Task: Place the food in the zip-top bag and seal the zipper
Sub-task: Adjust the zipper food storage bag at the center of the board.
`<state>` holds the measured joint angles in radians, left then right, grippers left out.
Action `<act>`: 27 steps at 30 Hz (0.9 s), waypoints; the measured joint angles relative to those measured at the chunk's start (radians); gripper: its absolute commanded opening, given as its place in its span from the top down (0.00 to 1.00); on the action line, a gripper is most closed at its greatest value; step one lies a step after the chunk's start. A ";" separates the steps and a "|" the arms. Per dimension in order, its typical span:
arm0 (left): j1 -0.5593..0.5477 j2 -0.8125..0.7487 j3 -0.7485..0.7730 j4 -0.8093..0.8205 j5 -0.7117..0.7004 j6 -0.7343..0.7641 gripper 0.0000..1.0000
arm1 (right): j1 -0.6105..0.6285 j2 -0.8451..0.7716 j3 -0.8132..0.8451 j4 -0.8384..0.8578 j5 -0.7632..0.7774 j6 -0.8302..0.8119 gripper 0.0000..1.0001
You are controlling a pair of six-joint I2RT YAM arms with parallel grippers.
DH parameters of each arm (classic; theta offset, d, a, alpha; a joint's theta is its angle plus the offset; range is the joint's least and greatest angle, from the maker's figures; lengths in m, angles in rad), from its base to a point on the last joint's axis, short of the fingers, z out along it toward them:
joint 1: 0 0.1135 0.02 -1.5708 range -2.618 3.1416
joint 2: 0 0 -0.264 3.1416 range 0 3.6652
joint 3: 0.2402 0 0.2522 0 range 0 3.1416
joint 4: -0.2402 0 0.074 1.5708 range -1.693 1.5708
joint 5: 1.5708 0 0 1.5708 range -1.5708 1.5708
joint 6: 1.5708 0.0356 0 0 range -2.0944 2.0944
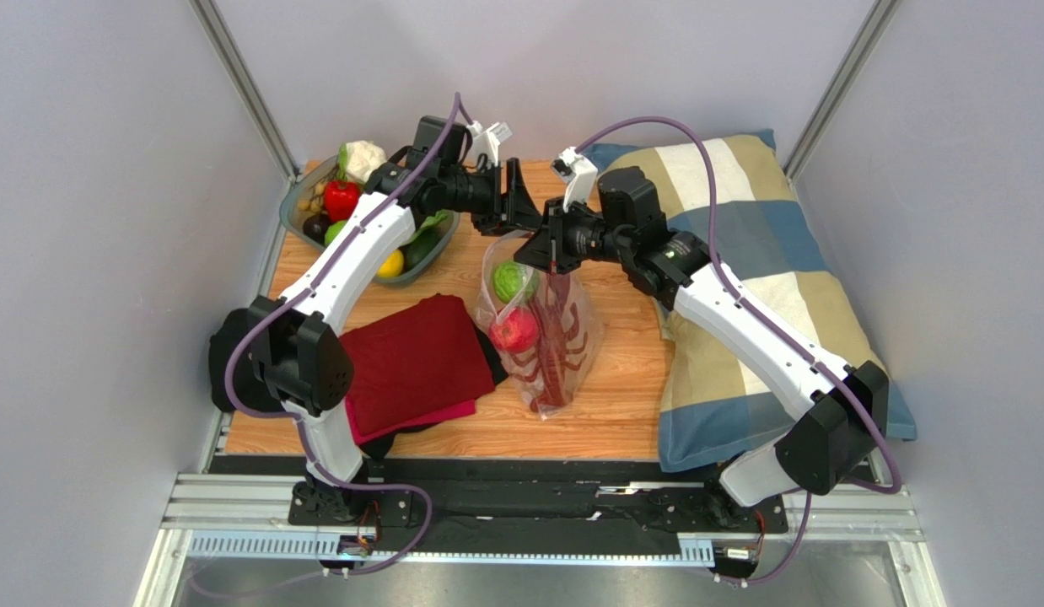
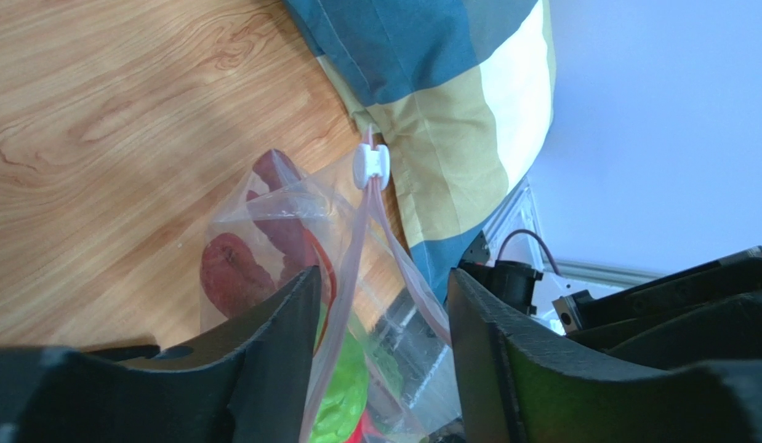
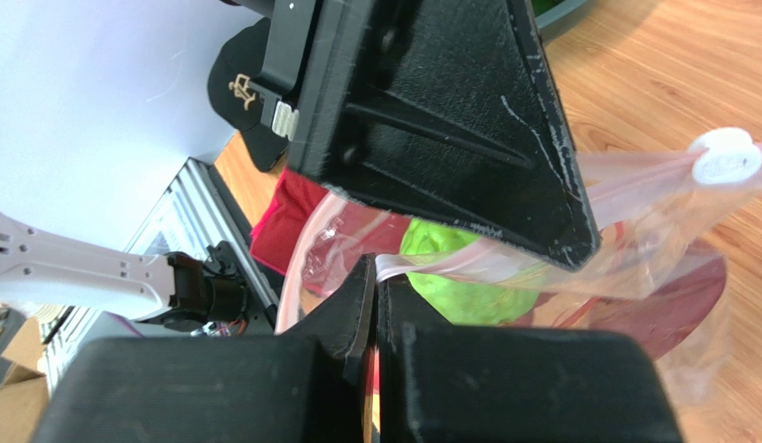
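The clear zip-top bag [image 1: 549,331] lies mid-table with its mouth lifted toward the back. Inside it are the green ball [image 1: 512,281], the red fruit [image 1: 516,331] and the long dark-red lobster [image 1: 560,352]. My right gripper [image 3: 375,268] is shut on the zipper strip at the mouth's edge. My left gripper [image 2: 383,279] is open, its jaws straddling both zipper strips [image 2: 355,245], which stand apart. The white slider [image 2: 371,164] sits at the far end of the zipper and also shows in the right wrist view [image 3: 725,164]. In the top view the two grippers meet above the bag's mouth [image 1: 530,234].
A grey tub [image 1: 293,202] of other toy produce stands at the back left. A folded dark-red cloth [image 1: 407,361] lies left of the bag. A checked pillow [image 1: 755,291] fills the right side, close to the bag. The left gripper's finger [image 3: 449,120] fills the upper right wrist view.
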<state>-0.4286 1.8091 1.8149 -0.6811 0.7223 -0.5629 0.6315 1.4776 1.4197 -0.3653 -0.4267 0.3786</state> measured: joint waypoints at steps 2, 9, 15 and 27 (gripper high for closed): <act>-0.004 0.010 0.013 -0.015 -0.003 0.018 0.62 | 0.004 0.000 0.000 -0.003 0.017 -0.007 1.00; -0.021 0.029 0.047 -0.063 0.014 0.103 1.00 | 0.010 0.000 0.000 -0.015 0.044 -0.024 0.99; -0.021 0.029 0.047 -0.089 0.081 0.195 1.00 | 0.011 -0.004 0.000 -0.025 0.042 -0.051 0.49; -0.021 0.030 0.082 -0.187 0.298 0.435 1.00 | -0.193 -0.159 -0.006 -0.138 -0.196 -0.219 0.10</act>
<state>-0.4496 1.8389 1.8973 -0.8680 1.0199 -0.1280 0.4389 1.3190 1.4132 -0.5030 -0.6228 0.1593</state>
